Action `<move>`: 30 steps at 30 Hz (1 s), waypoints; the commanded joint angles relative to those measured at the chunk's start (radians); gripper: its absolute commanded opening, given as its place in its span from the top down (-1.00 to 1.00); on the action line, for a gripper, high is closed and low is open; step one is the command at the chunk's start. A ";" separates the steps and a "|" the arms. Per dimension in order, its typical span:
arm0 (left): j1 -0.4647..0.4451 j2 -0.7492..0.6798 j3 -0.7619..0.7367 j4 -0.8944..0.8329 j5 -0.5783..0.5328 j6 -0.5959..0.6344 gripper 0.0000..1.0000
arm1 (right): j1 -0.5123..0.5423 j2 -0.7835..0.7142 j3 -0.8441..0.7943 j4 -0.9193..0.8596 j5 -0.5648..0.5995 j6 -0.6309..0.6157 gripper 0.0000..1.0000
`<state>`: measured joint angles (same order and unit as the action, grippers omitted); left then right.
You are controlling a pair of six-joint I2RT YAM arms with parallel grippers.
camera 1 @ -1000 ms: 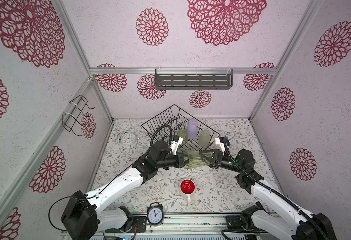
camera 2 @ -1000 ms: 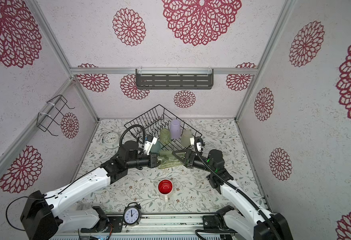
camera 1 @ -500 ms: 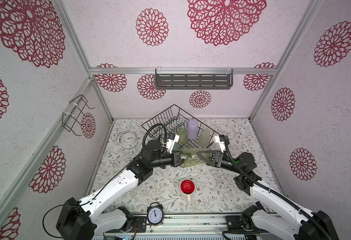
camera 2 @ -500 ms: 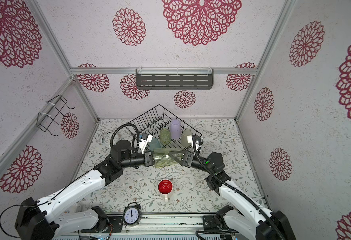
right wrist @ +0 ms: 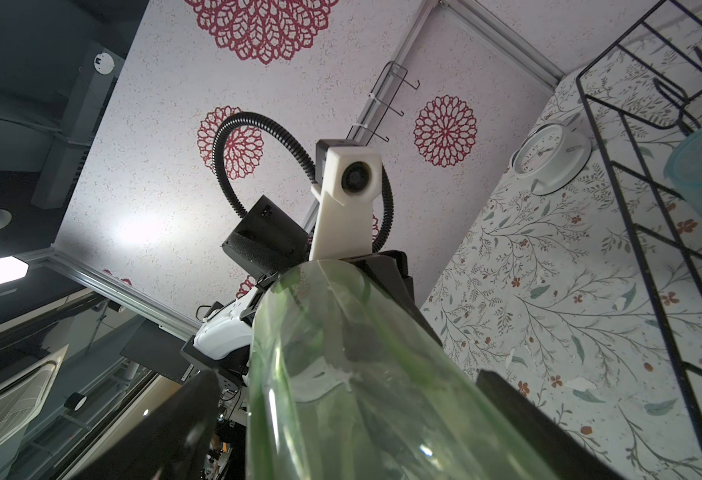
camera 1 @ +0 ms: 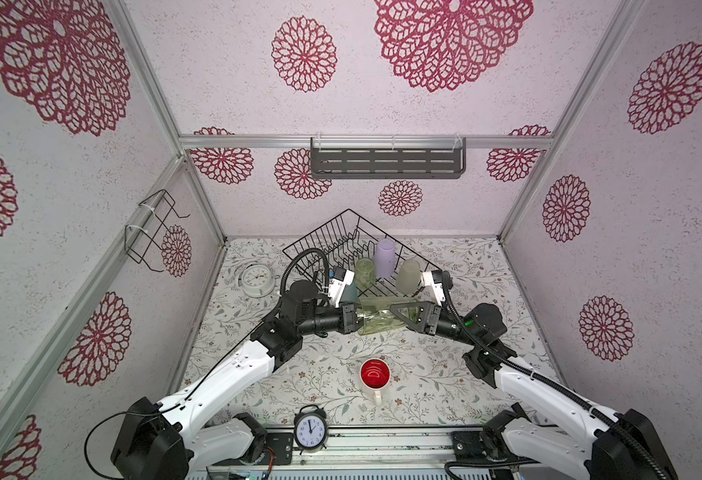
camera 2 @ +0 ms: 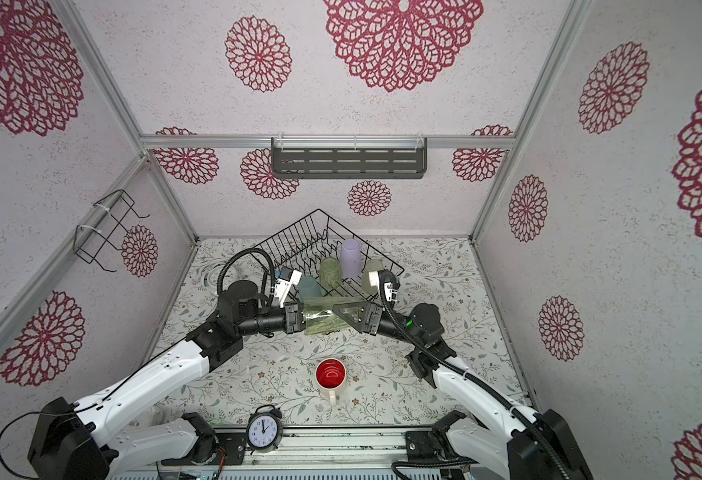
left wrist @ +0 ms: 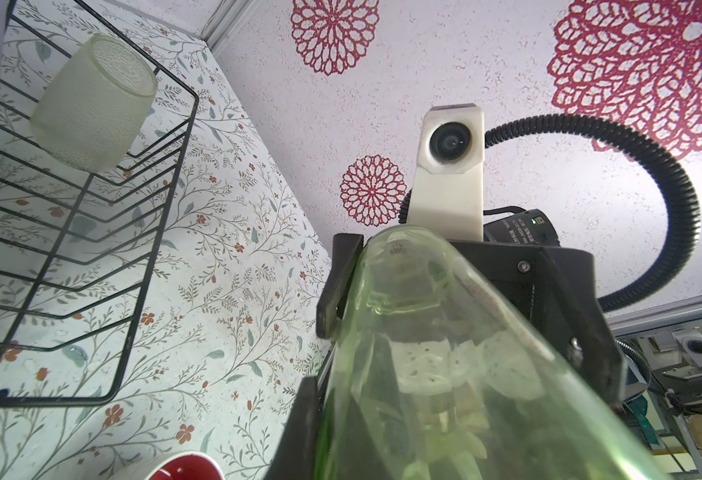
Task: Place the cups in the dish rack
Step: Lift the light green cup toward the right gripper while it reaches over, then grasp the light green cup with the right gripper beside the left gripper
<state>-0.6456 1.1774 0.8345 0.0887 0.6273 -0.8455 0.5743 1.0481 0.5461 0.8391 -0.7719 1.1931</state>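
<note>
In both top views the dish rack (camera 1: pixel 316 230) is seen at mid-frame, set cornerwise on the tabletop (camera 1: pixel 507 270), and four cups are stood in its lower corner: a lilac tumbler (camera 1: pixel 384 257), a racked green tumbler (camera 1: pixel 364 270), a pale tumbler (camera 1: pixel 408 276) and a light-blue tumbler (camera 1: pixel 348 291), the last partly hidden by the left wrist camera. Just below that corner a held green tumbler (camera 1: pixel 372 320) is carried on its side above the tabletop. A white mug (camera 1: pixel 375 376) with a red inside is stood upright lower in the frame, well apart from both tools; a black alarm clock (camera 1: pixel 310 428) is stood at the bottom edge and a white clock (camera 1: pixel 258 279) lies at centre left. Both forearms are stretched nearly level toward each other and meet at the held green tumbler. The left tool (camera 1: pixel 355 322) is closed tight on its left end; the right tool (camera 1: pixel 395 318) is spread to its widest, its fingers (right wrist: pixel 532 428) set either side of the right end, a gap being seen beside one finger in the right wrist view. Bare tabletop is left between tumbler and mug and right of the rack, and the rack's upper half, with its upright tines, lies open
</note>
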 commanded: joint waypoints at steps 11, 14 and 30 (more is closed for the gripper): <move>-0.030 0.058 0.013 0.003 0.067 -0.004 0.89 | 0.114 0.058 0.091 0.020 -0.143 -0.063 -0.92; -0.029 0.068 0.021 0.000 0.079 -0.004 0.88 | 0.114 0.065 0.101 -0.010 -0.144 -0.072 -0.86; -0.023 0.050 0.015 -0.033 0.066 0.005 0.39 | 0.113 0.045 0.104 -0.090 -0.067 -0.080 -0.65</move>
<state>-0.6216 1.2110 0.8349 0.0402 0.6697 -0.8513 0.6270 1.0954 0.5961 0.7368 -0.7715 1.1542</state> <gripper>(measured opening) 0.295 0.825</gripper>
